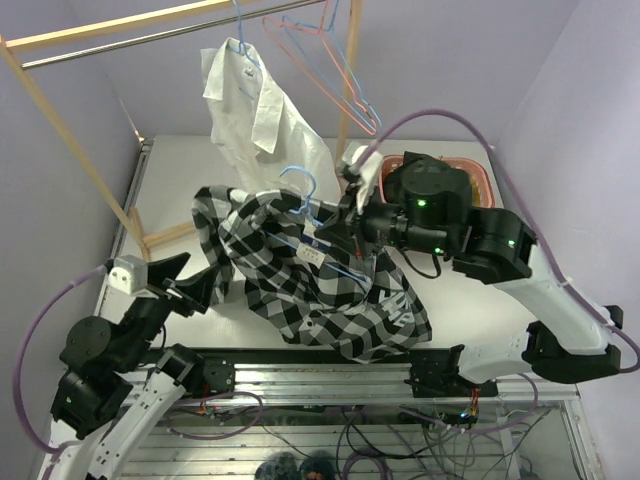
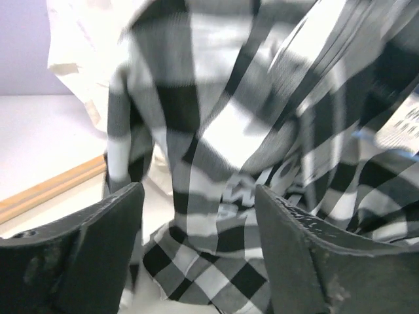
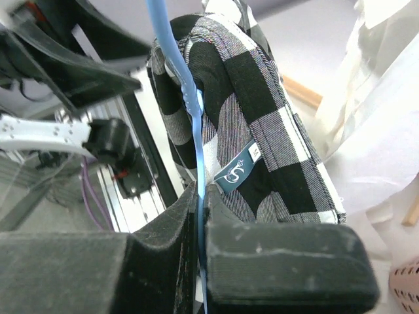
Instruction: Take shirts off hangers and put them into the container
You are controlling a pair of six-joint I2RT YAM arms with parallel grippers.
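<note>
Here the right gripper (image 3: 200,212) is clamped on the light blue hanger (image 3: 175,72). The checked flannel shirt (image 1: 300,285) hangs over mid-table. The left gripper (image 2: 196,199) stands with jaws apart, and the pink laundry basket (image 1: 478,170) at far right is mostly hidden.

The draped shirt (image 1: 330,300) hangs over the table (image 1: 180,180), container (image 1: 483,178) behind-right.

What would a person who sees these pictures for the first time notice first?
The black-and-white checked shirt hangs over the middle of the table, a light blue hanger at its collar pinched by the right gripper. Behind it, a white shirt hangs from the rail.
</note>
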